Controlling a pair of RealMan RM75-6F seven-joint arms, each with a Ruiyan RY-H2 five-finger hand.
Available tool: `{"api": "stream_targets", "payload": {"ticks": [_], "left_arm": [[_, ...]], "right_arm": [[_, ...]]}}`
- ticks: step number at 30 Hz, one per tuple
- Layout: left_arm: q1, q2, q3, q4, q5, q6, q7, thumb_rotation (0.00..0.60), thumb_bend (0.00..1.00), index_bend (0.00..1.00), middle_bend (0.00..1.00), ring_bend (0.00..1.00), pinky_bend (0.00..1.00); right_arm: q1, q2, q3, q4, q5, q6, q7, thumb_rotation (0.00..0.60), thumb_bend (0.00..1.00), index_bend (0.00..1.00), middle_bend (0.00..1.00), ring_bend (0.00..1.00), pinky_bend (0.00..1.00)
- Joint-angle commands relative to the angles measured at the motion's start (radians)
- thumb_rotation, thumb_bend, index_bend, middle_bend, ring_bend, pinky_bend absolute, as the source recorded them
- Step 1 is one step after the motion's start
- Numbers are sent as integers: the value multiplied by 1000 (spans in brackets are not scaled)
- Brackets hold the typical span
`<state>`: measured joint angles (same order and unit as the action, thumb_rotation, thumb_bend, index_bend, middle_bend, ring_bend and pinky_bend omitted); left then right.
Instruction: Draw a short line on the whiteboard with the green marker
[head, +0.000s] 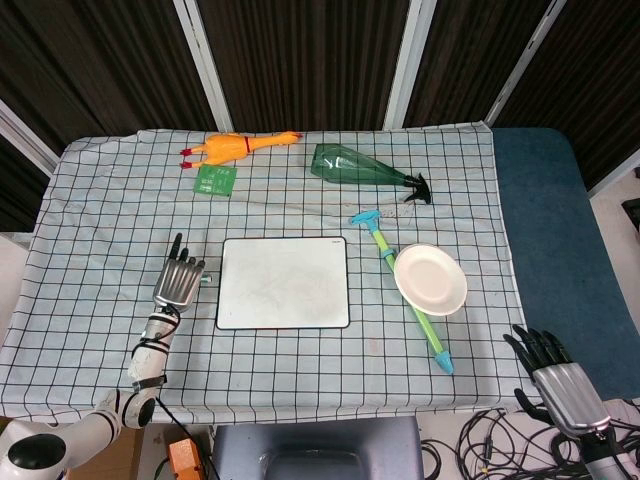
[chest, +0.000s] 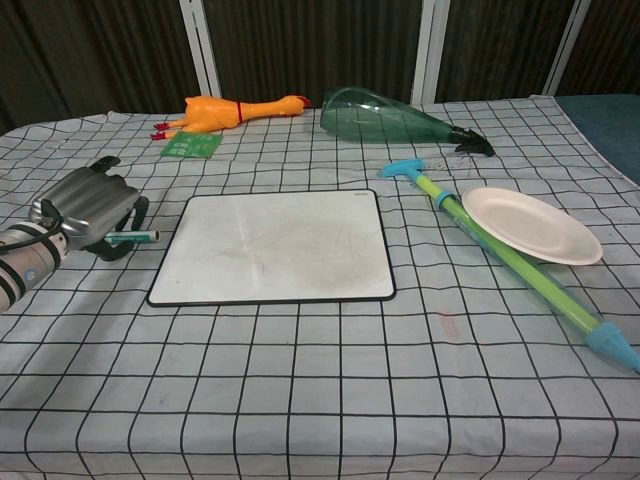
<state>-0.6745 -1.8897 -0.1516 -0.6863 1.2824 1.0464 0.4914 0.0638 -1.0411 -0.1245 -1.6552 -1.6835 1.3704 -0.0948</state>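
The whiteboard (head: 283, 282) (chest: 272, 245) lies flat in the middle of the checked cloth. Just left of it sits my left hand (head: 179, 283) (chest: 88, 212), low on the table, with its fingers curled down over the green marker (chest: 135, 237) (head: 204, 279). Only the marker's end shows, sticking out toward the board's left edge. In the head view my right hand (head: 557, 378) hangs off the table at the lower right, fingers spread and holding nothing.
A rubber chicken (head: 237, 146), a small green card (head: 215, 179) and a green bottle (head: 362, 167) lie along the far side. To the right of the board are a white plate (head: 430, 279) and a long green-and-blue pump toy (head: 409, 300).
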Motion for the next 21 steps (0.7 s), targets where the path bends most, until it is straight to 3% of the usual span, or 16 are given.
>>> {"api": "stream_targets", "payload": {"ticks": [1,6,10,13,17,21], "left_arm": [[1,-7,15,32,41,40,-56,600,466,748,685,348,94],[4,-3,35,69,93,84,-167,600,518,772,724,406,127],[14,19,40,68,137,153,-371,600,550,782,740,442,158],[25,31,29,59,160,221,-584,600,573,784,756,489,293],[38,31,-1,43,181,333,-879,600,591,784,770,561,572],[54,28,-47,-36,171,411,-1144,600,598,784,776,579,657]], "right_arm": [[0,0,0,1,0,0,0,600,328,0,0,0,74],[0,-1,0,1,0,-1,-3,600,328,0,0,0,73],[0,-2,-1,0,0,-2,-7,600,328,0,0,0,74],[0,-4,-1,0,0,-3,-11,600,327,0,0,0,74],[0,-6,0,-1,3,-7,-17,600,328,0,0,0,74],[3,-10,0,-1,7,-14,-26,600,328,0,0,0,74]]}}
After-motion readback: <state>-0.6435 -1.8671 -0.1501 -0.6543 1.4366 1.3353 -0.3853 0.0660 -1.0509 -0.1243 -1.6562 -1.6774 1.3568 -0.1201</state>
